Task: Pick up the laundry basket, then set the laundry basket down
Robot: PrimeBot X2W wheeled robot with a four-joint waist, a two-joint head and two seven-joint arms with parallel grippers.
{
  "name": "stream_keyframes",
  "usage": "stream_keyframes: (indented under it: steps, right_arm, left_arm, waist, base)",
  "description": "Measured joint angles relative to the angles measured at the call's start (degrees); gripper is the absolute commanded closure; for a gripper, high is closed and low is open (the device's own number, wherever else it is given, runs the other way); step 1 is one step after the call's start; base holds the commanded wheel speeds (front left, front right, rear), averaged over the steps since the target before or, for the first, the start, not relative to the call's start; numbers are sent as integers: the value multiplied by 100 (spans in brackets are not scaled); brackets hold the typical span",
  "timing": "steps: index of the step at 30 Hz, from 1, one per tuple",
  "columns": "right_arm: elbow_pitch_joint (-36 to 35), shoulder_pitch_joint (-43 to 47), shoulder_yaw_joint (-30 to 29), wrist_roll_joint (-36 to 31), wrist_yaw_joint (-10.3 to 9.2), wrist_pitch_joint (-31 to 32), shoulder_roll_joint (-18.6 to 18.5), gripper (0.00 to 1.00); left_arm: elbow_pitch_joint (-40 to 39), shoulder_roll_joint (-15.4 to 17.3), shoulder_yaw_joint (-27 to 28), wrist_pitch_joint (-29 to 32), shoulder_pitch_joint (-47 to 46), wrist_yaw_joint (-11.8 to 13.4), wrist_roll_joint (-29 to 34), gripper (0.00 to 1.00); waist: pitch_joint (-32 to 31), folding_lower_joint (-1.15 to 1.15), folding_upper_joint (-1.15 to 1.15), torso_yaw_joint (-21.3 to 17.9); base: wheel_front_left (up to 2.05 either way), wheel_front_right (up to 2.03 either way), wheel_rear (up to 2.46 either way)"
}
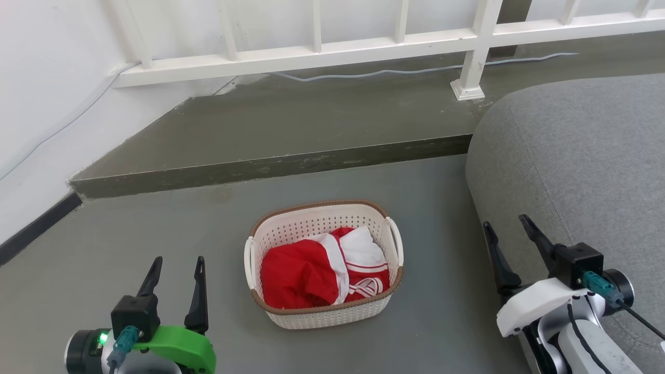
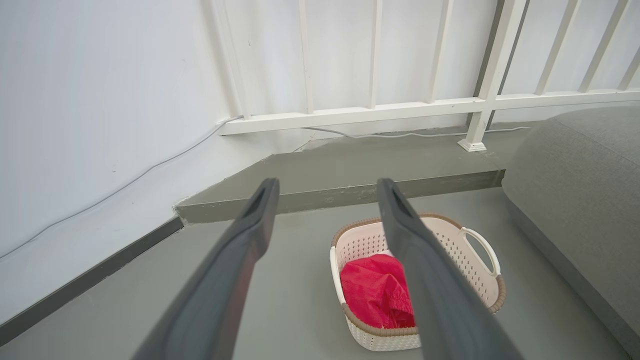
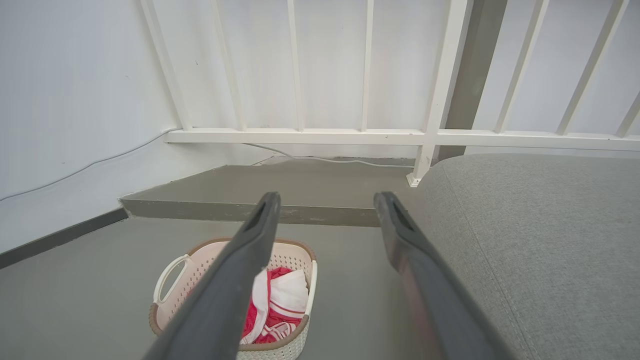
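Head view: laundry basket (image 1: 332, 316) sits upright on the grey floor (image 1: 156, 239), roughly centred between the two arms and a little ahead of them. Cream perforated walls, brown woven-look rim, one white loop handle on each short side. Red-and-white clothes (image 1: 311, 272) lie bunched inside, below the rim. Left gripper (image 1: 178, 259) at lower left, fingers spread with a clear gap and nothing between them; it is apart from the basket, off its left side. Right gripper (image 1: 504, 222) at lower right, also spread and empty, apart from the basket's right handle and seen against the edge of a grey upholstered seat (image 1: 582, 156); contact with the fabric cannot be judged. Beyond the basket a low raised step (image 1: 291, 124) runs across, with a white railing (image 1: 311, 52) and a pale cable (image 1: 395, 71) along its far side. White wall (image 1: 47, 78) with a dark baseboard (image 1: 36, 226) to the left. Left wrist view: left gripper (image 2: 326, 182) open wide, its fingers framing bare floor and the step edge; laundry basket (image 2: 360, 245) lies lower right of the gap, partly hidden behind one finger, red cloth (image 2: 375, 290) visible inside. Right wrist view: right gripper (image 3: 326, 196) likewise open, gap over floor and step; laundry basket (image 3: 190, 280) sits lower left, partly behind one finger, with white and red fabric (image 3: 282, 295) showing; the seat runs just beside the other finger.
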Motion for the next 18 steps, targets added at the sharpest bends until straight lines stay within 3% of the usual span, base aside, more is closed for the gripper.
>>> stream_keyframes:
  steps: [18]
  right_arm:
    - [67,1,-101,-7,-40,0,33,0]
  left_arm:
    - [71,-99,80,0,2,-1,-19,0]
  waist:
    - [26,0,0,7]
  base:
    - [0,0,0]
